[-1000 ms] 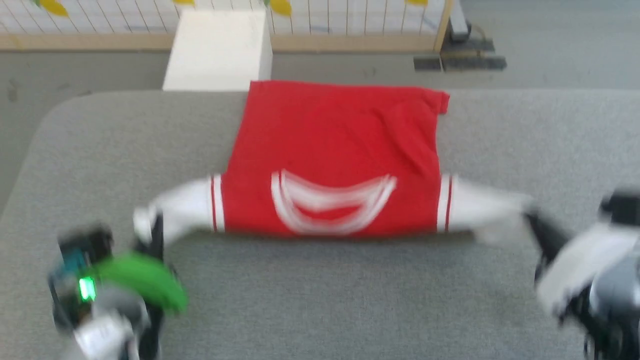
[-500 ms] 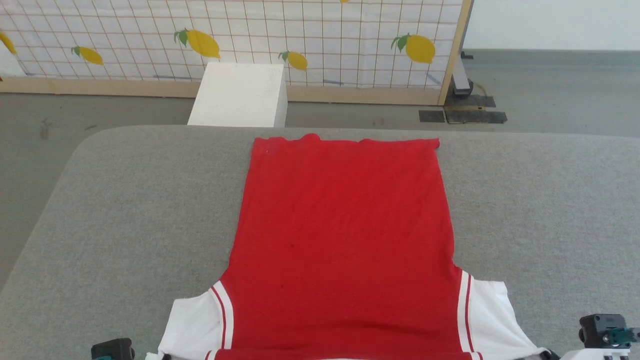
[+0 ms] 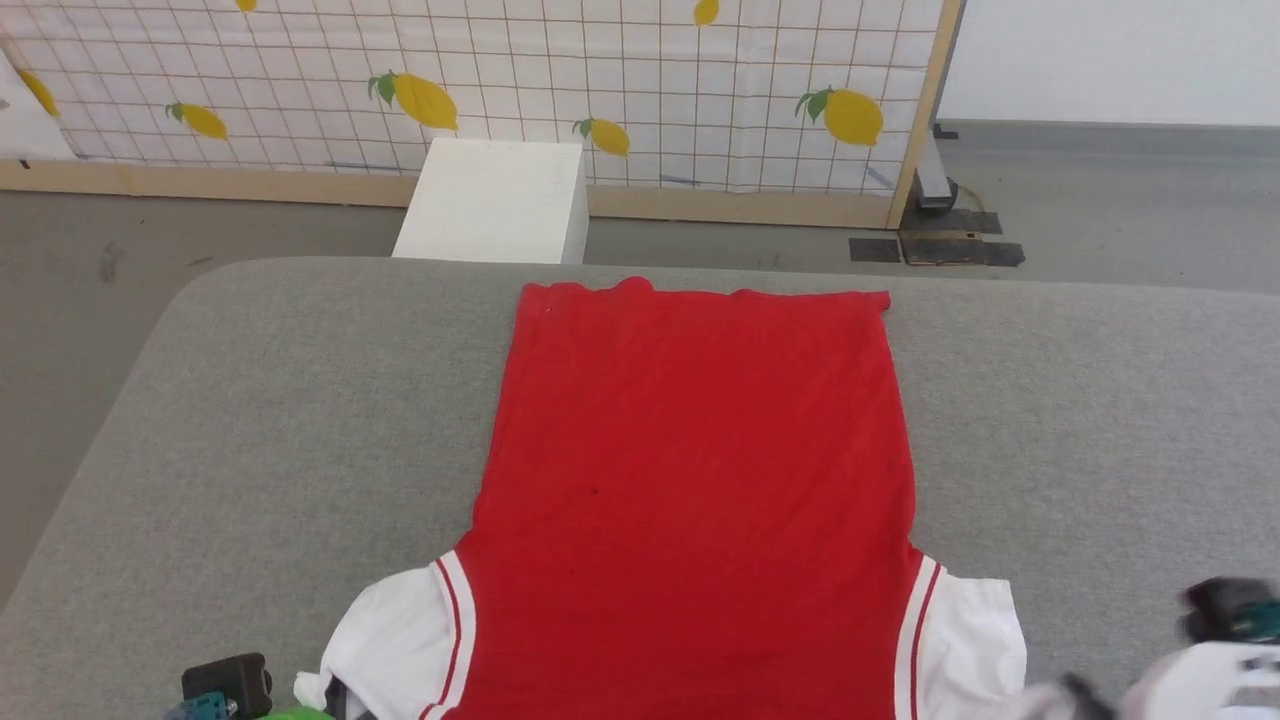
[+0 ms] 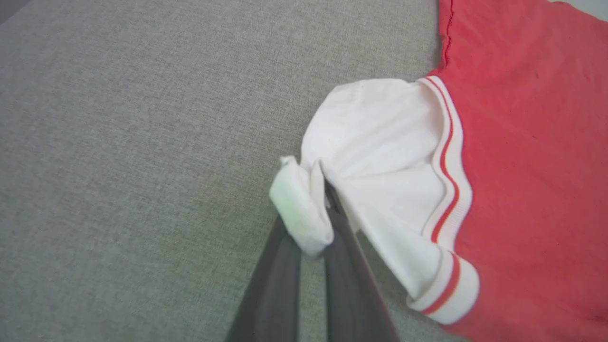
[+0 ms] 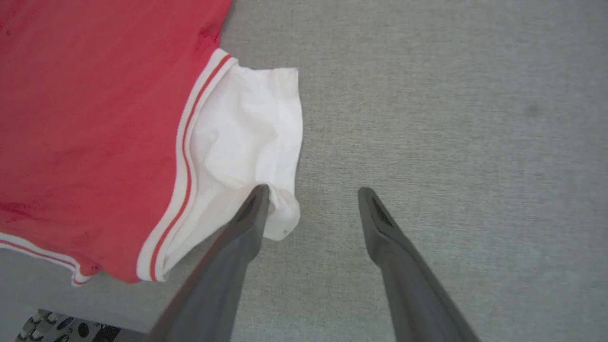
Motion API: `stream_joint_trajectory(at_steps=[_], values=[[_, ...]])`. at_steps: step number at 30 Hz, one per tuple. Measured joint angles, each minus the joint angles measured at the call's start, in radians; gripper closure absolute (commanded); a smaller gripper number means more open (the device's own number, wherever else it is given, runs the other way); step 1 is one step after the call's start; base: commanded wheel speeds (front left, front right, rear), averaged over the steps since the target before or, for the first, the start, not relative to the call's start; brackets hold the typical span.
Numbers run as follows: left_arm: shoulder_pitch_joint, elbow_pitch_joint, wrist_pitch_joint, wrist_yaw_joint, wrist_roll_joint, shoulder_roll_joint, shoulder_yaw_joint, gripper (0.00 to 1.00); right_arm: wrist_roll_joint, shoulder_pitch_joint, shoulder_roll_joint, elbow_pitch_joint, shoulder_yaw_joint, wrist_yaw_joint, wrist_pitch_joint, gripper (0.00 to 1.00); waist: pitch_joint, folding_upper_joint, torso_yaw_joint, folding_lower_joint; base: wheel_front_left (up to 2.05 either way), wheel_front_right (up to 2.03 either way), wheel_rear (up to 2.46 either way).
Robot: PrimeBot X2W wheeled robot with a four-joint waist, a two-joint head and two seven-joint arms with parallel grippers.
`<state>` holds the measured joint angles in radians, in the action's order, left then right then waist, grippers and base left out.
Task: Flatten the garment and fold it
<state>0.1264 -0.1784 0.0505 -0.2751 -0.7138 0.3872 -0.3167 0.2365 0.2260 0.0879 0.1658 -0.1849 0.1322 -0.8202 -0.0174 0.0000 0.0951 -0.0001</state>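
Jersey (image 3: pixel 700 480) lies flat, plain side up, mid table (image 3: pixel 250 400); left gripper (image 4: pixel 311 213) is pinching, right gripper (image 5: pixel 313 194) is spread.
Near: left gripper is clamped on the bunched cuff of the left sleeve (image 4: pixel 375 137) at 7 o'clock. Right gripper holds nothing, with one finger at the right sleeve (image 5: pixel 247 123) corner at 5 o'clock. Body runs out to the hem (image 3: pixel 700 295) at 12. Reckon it's thin, light and limp, likely to drag and wrinkle. Best grabbed at cuffs or hem corners, both layers.

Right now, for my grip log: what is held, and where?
Left gripper pinches the garment at its white sleeve edge; right gripper is open, holding nothing.
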Motion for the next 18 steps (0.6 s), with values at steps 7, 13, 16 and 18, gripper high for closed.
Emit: stream_joint_trajectory(at_steps=[7, 13, 16, 18], values=[[-0.001, 0.057, -0.005, -0.003, 0.0, 0.002, 0.002, 1.0, 0.066, -0.132, -0.028, 0.208, -0.235, 0.0, -0.063, 0.0, 0.024, 0.0, 0.011, 0.0, 0.0, 0.0, 0.0], [-0.011, 0.099, -0.009, -0.008, 0.0, 0.002, 0.003, 1.0, 0.102, -0.425, -0.034, 0.11, -0.261, 0.0, 0.0, 0.0, 0.079, 0.0, 0.018, 0.0, 0.0, 0.0, 0.0], [-0.031, 0.123, -0.01, -0.008, 0.0, 0.0, 0.003, 1.0, 0.014, -0.547, -0.035, 0.016, -0.216, 0.0, 0.053, 0.0, 0.115, 0.0, 0.022, 0.0, 0.0, 0.0, 0.0], [-0.05, 0.137, -0.01, -0.008, 0.0, -0.001, 0.006, 1.0, 0.0, -0.655, -0.036, -0.084, -0.194, 0.0, 0.092, 0.0, 0.146, 0.0, 0.026, 0.0, 0.0, 0.0, 0.0]])
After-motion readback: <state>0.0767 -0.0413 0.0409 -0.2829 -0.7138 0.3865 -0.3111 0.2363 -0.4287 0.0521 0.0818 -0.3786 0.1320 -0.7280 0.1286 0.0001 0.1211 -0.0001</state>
